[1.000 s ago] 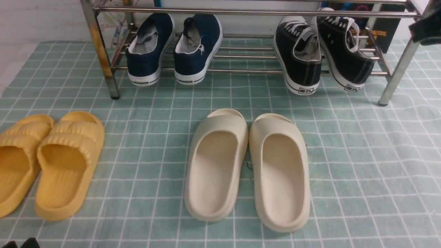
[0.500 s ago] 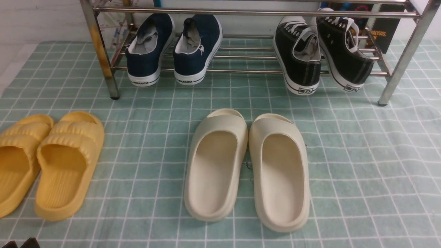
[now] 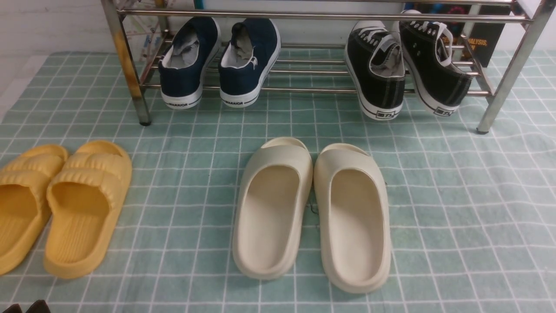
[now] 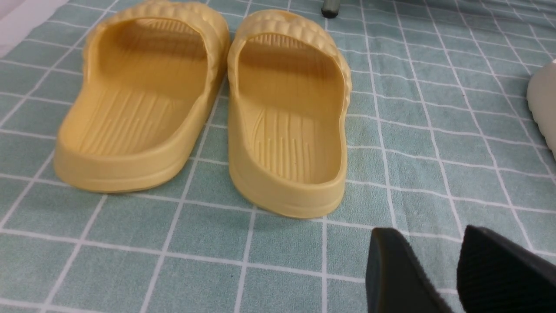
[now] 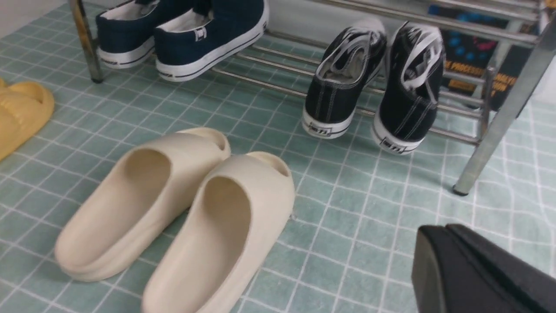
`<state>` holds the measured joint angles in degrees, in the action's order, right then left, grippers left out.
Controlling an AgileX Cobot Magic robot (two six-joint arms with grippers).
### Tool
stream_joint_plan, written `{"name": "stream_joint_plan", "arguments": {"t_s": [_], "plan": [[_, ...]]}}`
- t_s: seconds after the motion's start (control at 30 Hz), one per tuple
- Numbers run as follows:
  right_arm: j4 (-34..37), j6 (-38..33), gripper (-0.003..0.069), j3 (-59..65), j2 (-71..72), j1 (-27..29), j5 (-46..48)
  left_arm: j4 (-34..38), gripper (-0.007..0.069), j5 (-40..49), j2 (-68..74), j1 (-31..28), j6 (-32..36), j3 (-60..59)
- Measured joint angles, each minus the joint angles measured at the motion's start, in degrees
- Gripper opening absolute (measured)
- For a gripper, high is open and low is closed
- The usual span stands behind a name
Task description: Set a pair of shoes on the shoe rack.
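Observation:
The two black canvas sneakers [image 3: 378, 74] [image 3: 434, 69] rest toe-in on the lower bars of the chrome shoe rack [image 3: 312, 16] at its right end, heels hanging over the front bar. They also show in the right wrist view [image 5: 343, 82] [image 5: 410, 91]. My right gripper [image 5: 438, 232] is shut and empty, high above the cloth in front of the rack's right leg [image 5: 499, 113]; it is out of the front view. My left gripper [image 4: 428, 232] is open and empty near the yellow slides; only its tips show in the front view [image 3: 24, 306].
Navy WARRIOR sneakers [image 3: 217, 61] sit on the rack's left end by the rust-stained leg [image 3: 126, 65]. Cream slides [image 3: 271, 208] lie mid-cloth, yellow slides [image 3: 82, 204] at the left. A dark box [image 3: 484, 39] stands behind the rack. Green checked cloth [image 3: 456, 208] covers the surface.
My right gripper, at the rack's top right corner one second ago, has drawn back out of the front view. The shoes and the left arm have not moved.

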<state>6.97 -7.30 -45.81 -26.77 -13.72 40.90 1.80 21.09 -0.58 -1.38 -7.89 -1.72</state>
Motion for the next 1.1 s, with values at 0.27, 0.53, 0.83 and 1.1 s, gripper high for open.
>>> {"name": "stream_joint_plan", "arguments": {"t_s": [0.27, 0.53, 0.83, 1.1], "plan": [[-7.38, 8.23, -0.0005, 6.92, 1.78, 0.0, -9.4, 0.07, 0.0239, 0.0, 0.0, 0.0, 0.0, 0.0], [-13.77, 17.53, -0.0005, 31.23, 14.89, 10.52, -25.5, 0.13, 0.0239, 0.0, 0.0, 0.0, 0.0, 0.0], [-13.92, 18.87, -0.0005, 47.28, 27.19, 19.17, -26.83, 0.13, 0.0239, -0.07, -0.05, 0.0, 0.0, 0.0], [-13.82, 18.82, -0.0005, 46.98, 27.32, 18.94, -19.99, 0.13, 0.0239, -0.13, -0.05, 0.0, 0.0, 0.0]]}}
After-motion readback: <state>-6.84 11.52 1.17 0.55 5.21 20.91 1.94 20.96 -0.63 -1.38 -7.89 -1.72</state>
